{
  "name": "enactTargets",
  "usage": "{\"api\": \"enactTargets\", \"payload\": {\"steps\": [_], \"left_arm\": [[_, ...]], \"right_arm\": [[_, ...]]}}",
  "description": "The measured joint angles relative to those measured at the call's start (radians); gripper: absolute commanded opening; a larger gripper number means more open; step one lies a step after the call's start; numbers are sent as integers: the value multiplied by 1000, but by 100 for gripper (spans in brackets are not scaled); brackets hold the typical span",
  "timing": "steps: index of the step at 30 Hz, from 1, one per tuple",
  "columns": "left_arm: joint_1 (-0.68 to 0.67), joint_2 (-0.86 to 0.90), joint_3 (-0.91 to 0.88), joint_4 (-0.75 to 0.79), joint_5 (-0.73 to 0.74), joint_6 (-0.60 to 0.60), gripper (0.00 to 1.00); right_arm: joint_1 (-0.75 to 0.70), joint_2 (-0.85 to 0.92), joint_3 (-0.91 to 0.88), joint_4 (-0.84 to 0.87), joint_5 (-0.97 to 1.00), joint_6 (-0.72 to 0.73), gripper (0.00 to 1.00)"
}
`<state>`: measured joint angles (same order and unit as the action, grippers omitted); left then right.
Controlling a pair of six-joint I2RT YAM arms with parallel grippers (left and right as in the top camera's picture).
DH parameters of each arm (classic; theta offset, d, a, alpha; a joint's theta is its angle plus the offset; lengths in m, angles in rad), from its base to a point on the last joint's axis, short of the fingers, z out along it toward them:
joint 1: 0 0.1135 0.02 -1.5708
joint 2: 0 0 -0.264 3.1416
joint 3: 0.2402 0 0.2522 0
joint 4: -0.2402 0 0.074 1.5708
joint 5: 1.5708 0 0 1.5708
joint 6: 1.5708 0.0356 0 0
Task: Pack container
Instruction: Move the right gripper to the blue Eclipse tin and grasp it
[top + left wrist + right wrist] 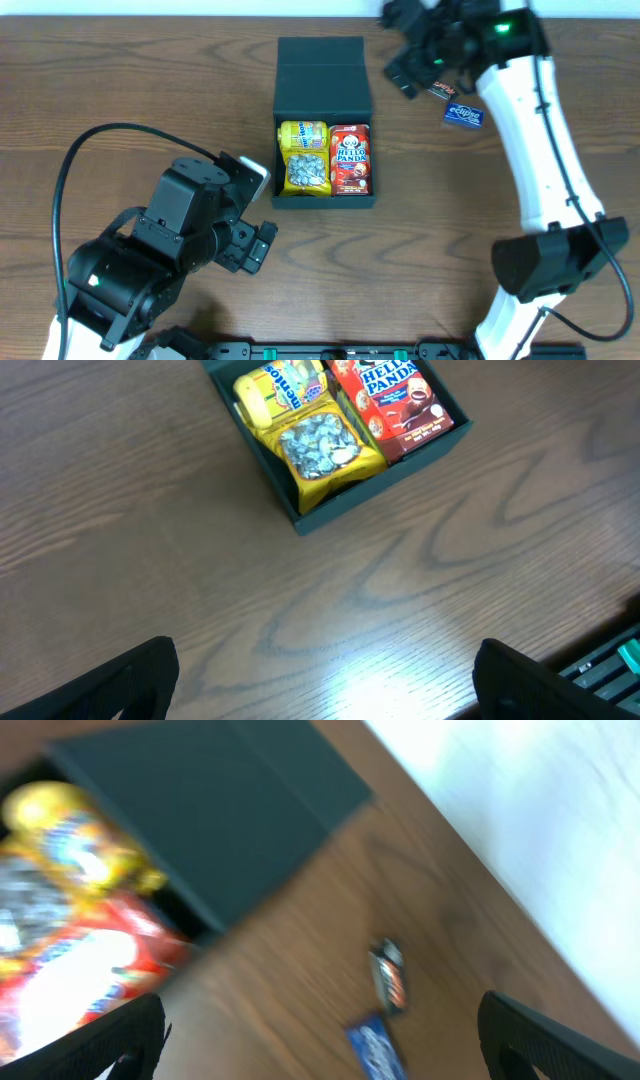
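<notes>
The black container (322, 203) sits in the middle of the wooden table (120, 80), its flap lid (322, 78) folded back flat on the far side. Inside, on the left, a yellow Mentos pack (302, 134) lies behind a yellow bag of silver-wrapped candies (306, 173). A red Hello Panda box (350, 158) fills the right side. My left gripper (325, 680) hovers near the container's front corner, fingers spread wide and empty. My right gripper (320, 1040) hangs past the lid's far right corner, also spread and empty. Beside it on the table lie a small blue packet (463, 115) and a small dark packet (442, 92).
</notes>
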<state>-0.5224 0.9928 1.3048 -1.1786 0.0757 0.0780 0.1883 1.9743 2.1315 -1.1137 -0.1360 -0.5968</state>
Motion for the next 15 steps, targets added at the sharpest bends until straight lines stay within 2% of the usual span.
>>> {"api": "enactTargets", "payload": {"steps": [7, 15], "left_arm": [[0, 0, 0, 0, 0, 0, 95], [0, 0, 0, 0, 0, 0, 95]], "right_arm": [[-182, 186, 0, 7, 22, -15, 99], [-244, 389, 0, 23, 29, -43, 98]]}}
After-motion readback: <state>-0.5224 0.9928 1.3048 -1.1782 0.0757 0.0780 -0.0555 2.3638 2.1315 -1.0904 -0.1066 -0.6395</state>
